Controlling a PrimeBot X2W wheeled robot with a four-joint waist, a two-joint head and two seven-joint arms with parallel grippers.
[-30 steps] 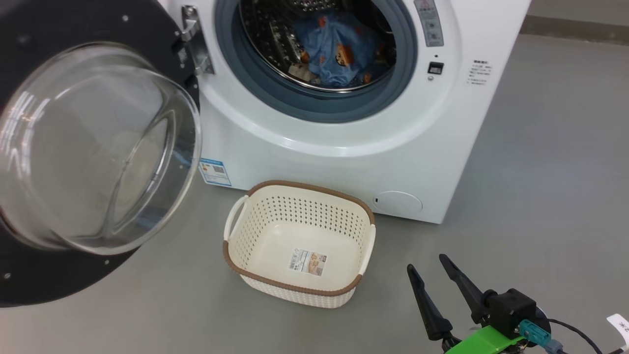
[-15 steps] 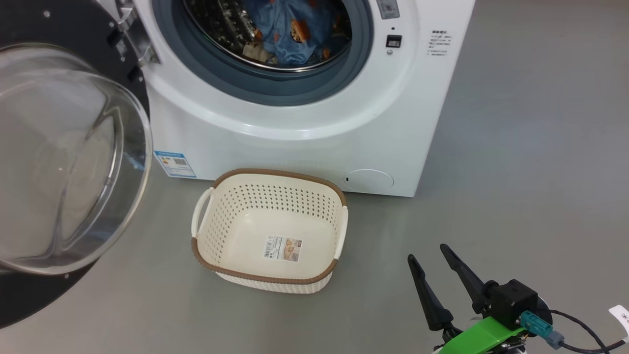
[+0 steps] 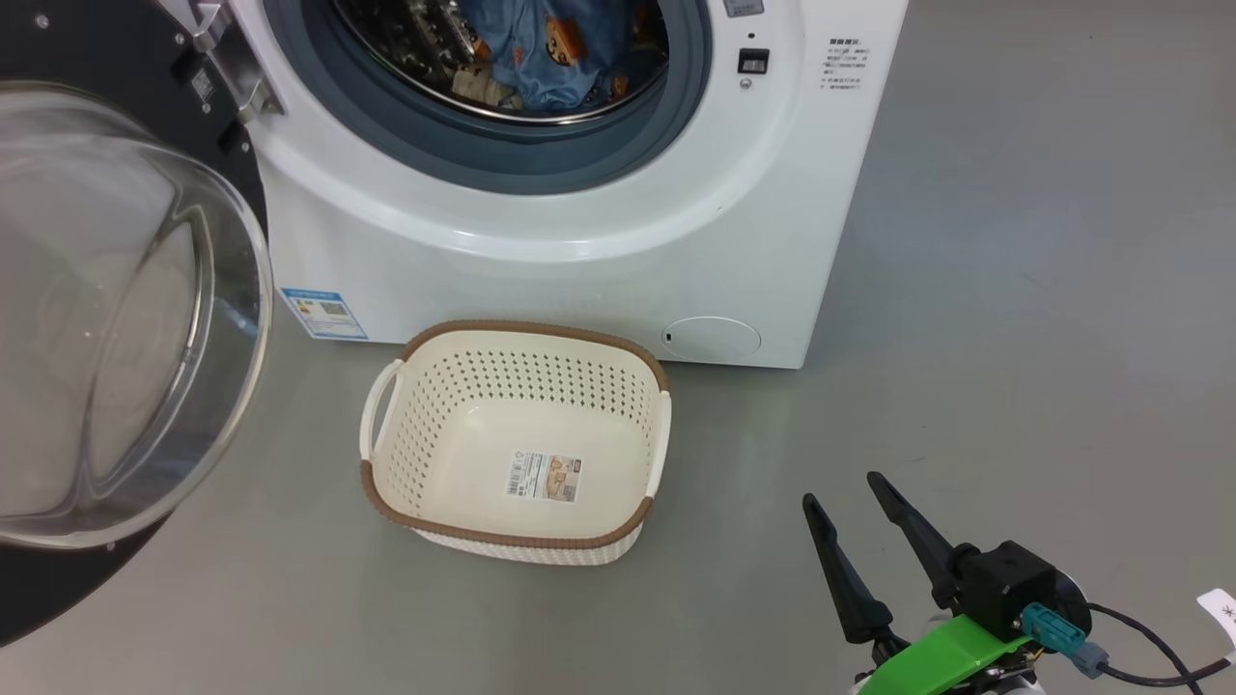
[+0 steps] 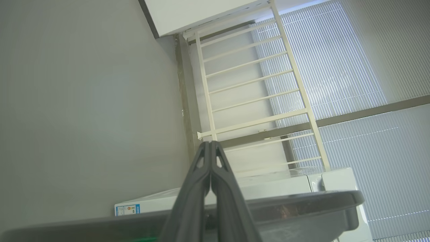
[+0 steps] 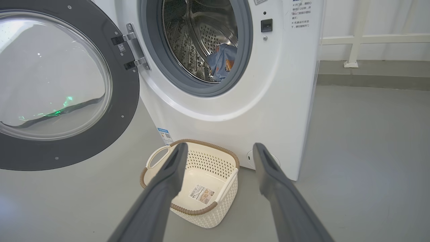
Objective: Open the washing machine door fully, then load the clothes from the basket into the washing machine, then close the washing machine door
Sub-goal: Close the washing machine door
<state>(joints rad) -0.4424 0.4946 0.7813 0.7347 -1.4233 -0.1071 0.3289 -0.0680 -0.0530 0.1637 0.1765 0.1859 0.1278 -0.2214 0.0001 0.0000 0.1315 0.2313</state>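
- The big white front-loading washing machine (image 3: 541, 270) stands on the grey floor (image 3: 1014, 338)
- Its large round door (image 3: 116, 309), with a glossy black rim and a bulging clear glass window, is swung wide open to the left
- The light-blue bear-printed fabric clothes (image 3: 555, 43) lie inside the steel drum (image 3: 425, 39)
- The small cream-white perforated plastic basket (image 3: 618, 386) with a brown rim sits on the floor just before the machine
- The right gripper (image 3: 841, 488) hovers at lower right, fingers spread apart, clear of the basket
- The left gripper (image 4: 210, 144) has its fingers pressed together
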